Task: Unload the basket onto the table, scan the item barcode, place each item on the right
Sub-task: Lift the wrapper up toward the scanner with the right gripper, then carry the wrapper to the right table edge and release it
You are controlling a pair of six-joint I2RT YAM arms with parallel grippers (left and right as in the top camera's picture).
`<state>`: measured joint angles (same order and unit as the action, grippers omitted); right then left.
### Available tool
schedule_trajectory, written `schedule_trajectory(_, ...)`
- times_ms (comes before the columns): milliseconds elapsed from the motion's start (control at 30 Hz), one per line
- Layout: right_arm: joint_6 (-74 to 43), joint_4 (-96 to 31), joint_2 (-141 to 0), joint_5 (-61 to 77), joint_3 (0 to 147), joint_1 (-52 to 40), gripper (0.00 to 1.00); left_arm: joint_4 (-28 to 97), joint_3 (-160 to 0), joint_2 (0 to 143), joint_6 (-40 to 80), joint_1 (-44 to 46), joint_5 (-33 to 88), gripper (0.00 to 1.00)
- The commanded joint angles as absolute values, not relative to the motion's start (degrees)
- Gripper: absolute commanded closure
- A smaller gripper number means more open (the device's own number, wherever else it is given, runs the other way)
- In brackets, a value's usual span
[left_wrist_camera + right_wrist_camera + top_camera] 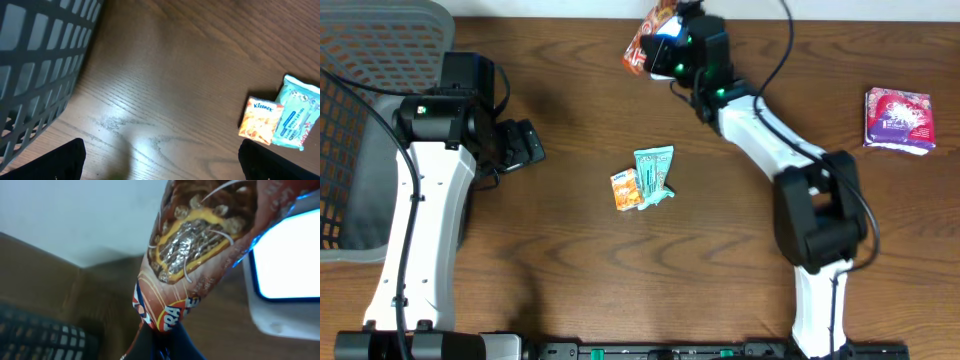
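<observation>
Firmly pinched in right pincer point(162, 347), snack bag point(200, 255), left pincer point(175, 160) spread, empty

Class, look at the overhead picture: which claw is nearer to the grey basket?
Left. The left claw is open, close beside the basket, over the table. The right claw is far across at the table's far edge, shut on a snack bag.

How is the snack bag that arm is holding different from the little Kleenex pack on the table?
The snack bag is pinched in the right gripper; the Kleenex pack lies flat on the table. The snack bag looks larger and crinkled red-brown; the Kleenex pack is small and orange. Both are soft packets.
</observation>
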<state>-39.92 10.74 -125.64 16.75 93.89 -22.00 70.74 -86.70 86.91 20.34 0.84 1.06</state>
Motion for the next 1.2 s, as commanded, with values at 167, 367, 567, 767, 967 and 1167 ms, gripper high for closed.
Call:
schedule_trajectory(167,-38.9,12.7,-129.8,23.8,94.8,-18.6,0.99,71.1,-86.3,87.1,20.1,0.6,0.2,0.02)
schedule_trajectory(367,-38.9,9.2,-129.4,26.8,97.1,-14.3,0.99,71.1,-86.3,87.1,20.1,0.6,0.2,0.02)
schedule_trajectory(567,-34.4,-3.0,-125.4,28.6,100.6,-5.7,0.99,71.1,-86.3,87.1,20.1,0.6,0.2,0.02)
schedule_trajectory(767,-25.2,-23.4,-119.5,22.3,101.8,6.2,0.99,71.1,-86.3,87.1,20.1,0.6,0.2,0.02)
schedule_trajectory(967,-17.0,-37.1,-118.7,20.2,101.8,17.8,0.99,71.1,-86.3,87.1,20.1,0.6,0.2,0.02)
schedule_trajectory(1167,-13.1,-43.5,-118.7,14.4,101.8,24.9,0.52,71.1,-86.3,87.1,20.1,0.6,0.2,0.02)
